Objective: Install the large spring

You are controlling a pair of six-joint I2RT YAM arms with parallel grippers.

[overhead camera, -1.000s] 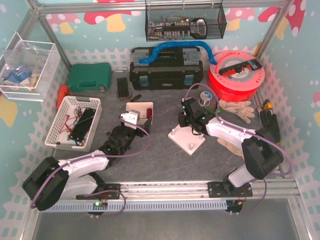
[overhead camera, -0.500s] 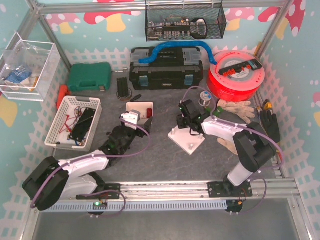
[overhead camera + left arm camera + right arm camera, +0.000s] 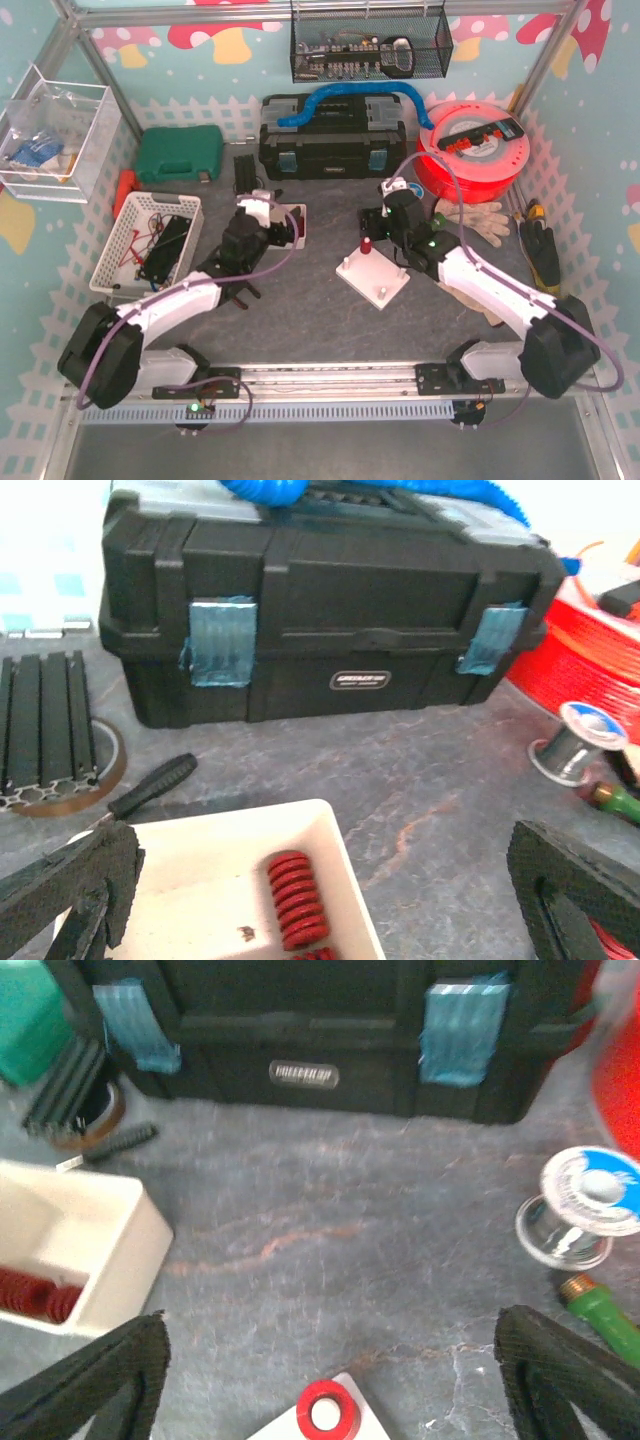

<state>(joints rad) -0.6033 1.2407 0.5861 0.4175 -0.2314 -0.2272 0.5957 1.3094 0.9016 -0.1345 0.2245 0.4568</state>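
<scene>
Right gripper (image 3: 330,1365) just opened and pulled back; large spring (image 3: 327,1412) left standing on white base plate (image 3: 382,286), looks installed. Left gripper (image 3: 325,885) wide apart.

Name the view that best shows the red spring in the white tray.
Left wrist: the red spring lies close up, coils distinct, in the white tray. Right wrist catches only blurred red coils at its left edge. In top external, the left arm partly covers the tray.
</scene>
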